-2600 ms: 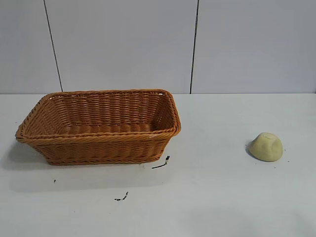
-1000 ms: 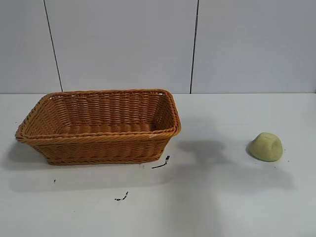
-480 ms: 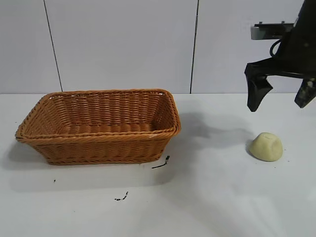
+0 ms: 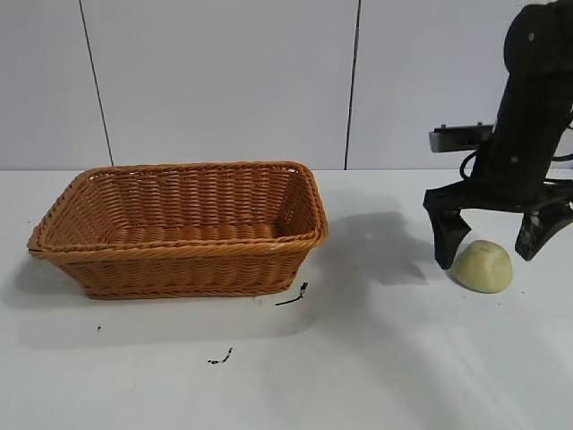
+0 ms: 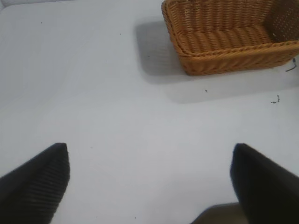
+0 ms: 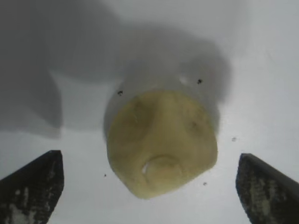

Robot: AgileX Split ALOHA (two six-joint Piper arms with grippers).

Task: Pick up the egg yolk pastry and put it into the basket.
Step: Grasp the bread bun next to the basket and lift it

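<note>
The right gripper (image 4: 495,253) is pointing straight down with its jaws spread wide, one finger standing at 9 o'clock and the other at 3 o'clock of the egg yolk pastry (image 4: 483,266), neither touching it. The pastry is sitting on the white table (image 4: 376,358), well apart from the basket (image 4: 179,228) lying toward 9 o'clock. The left gripper (image 5: 149,186) is hanging open over bare table.
</note>
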